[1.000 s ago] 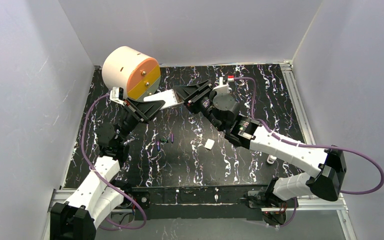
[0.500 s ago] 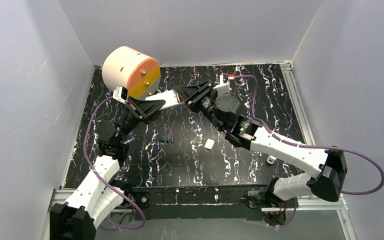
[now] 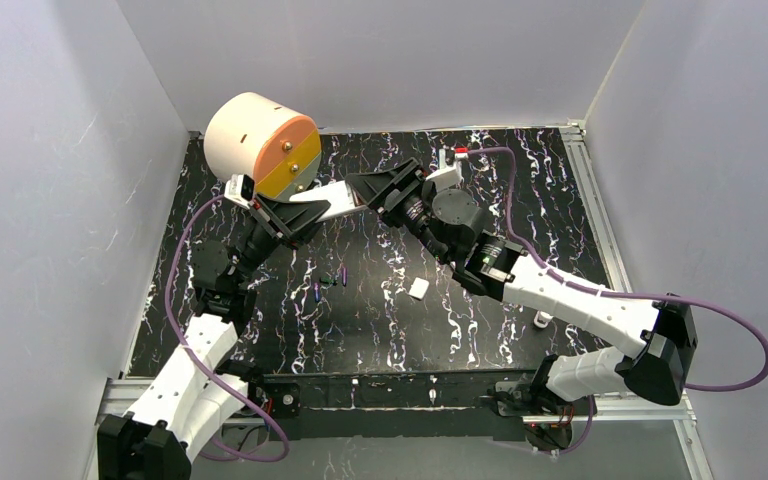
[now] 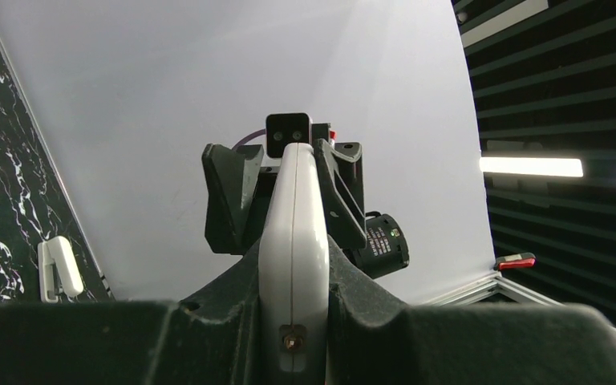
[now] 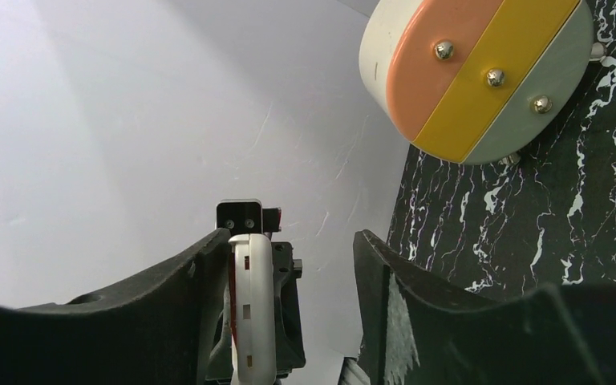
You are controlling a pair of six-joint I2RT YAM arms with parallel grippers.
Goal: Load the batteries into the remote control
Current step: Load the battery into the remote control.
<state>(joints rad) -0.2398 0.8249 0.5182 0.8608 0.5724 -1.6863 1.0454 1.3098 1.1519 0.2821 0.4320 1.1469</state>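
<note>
Here, the batteries (image 3: 316, 291) lie loose on the black marbled table (image 3: 520, 180), near its middle and well apart from both grippers. At least two tiny thin cylinders can be made out, one purple and one darker just beside it. A sure count is not possible, they are too small.

One white remote control (image 3: 328, 199) is held in the air above the far part of the table. The left gripper (image 3: 295, 212) is clamped on one end of it, its two fingers pressing on both flat faces.

The right gripper (image 3: 375, 188) is at the other end of the remote. Its jaws stand apart. In the right wrist view the remote is just beside one finger (image 5: 184, 297), and the other finger (image 5: 417, 313) is clear of it.

Two small white pieces lie on the table, one (image 3: 418, 288) near the batteries and one (image 3: 543, 320) at the right side. One round cream drum (image 3: 260, 140) with an orange and yellow face stands in the far left corner.
</note>
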